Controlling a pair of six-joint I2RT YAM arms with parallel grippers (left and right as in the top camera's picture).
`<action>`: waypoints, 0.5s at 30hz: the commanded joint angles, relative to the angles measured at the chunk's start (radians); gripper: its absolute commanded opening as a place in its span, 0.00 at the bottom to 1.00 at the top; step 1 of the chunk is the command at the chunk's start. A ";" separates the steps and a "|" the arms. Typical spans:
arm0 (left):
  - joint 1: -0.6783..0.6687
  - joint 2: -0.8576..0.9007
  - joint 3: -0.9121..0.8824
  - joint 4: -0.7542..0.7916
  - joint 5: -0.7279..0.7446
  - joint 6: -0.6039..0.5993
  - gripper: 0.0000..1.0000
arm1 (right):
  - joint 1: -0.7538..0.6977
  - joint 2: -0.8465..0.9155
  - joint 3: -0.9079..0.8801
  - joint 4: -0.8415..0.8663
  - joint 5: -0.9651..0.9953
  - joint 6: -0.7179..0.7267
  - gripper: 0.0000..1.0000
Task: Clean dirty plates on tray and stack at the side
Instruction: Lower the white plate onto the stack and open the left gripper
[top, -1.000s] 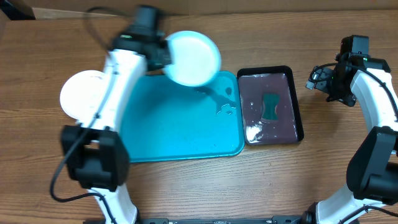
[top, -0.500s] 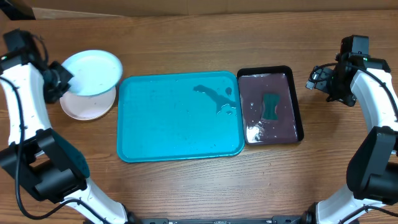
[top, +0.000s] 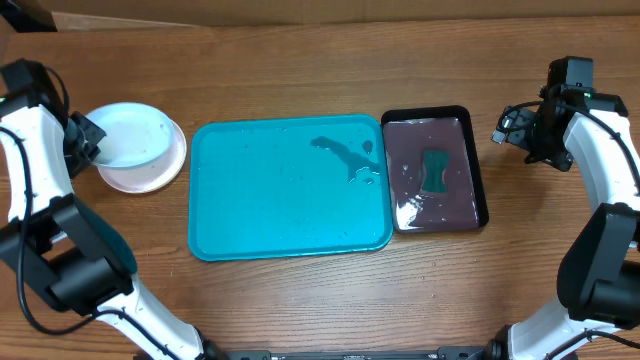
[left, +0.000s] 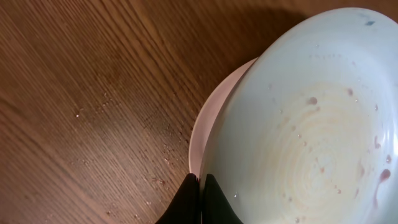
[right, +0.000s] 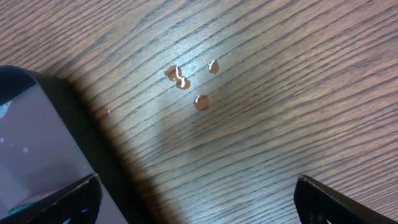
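Note:
My left gripper (top: 88, 136) is shut on the rim of the pale blue plate (top: 130, 133), left of the turquoise tray (top: 290, 225). The plate sits over the white plate (top: 150, 175), offset to the back left. In the left wrist view my fingers (left: 200, 182) pinch the pale blue plate's edge (left: 311, 124); it carries water drops, and the white plate's rim (left: 214, 115) shows beneath. The tray holds no plates, only water puddles. The yellow-green rimmed plate is not visible. My right gripper (top: 507, 130) is open and empty over bare table (right: 199, 193).
A black tray (top: 478, 170) with a green sponge (top: 435, 170) in water stands right of the turquoise tray; its corner shows in the right wrist view (right: 37, 124). Water drops (right: 186, 81) lie on the wood near the right gripper.
My left arm swung the pale blue plate from over the tray's back edge to the far left and lowered it over the white plate. The right arm has not moved.

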 joint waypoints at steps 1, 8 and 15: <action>-0.007 0.054 0.015 0.005 -0.012 -0.012 0.07 | -0.002 -0.007 0.014 0.002 0.000 0.000 1.00; -0.007 0.064 0.024 0.042 0.254 0.158 0.80 | -0.002 -0.007 0.014 0.002 0.000 0.000 1.00; -0.051 0.064 0.024 0.050 0.787 0.381 0.93 | -0.002 -0.007 0.014 0.002 0.000 0.000 1.00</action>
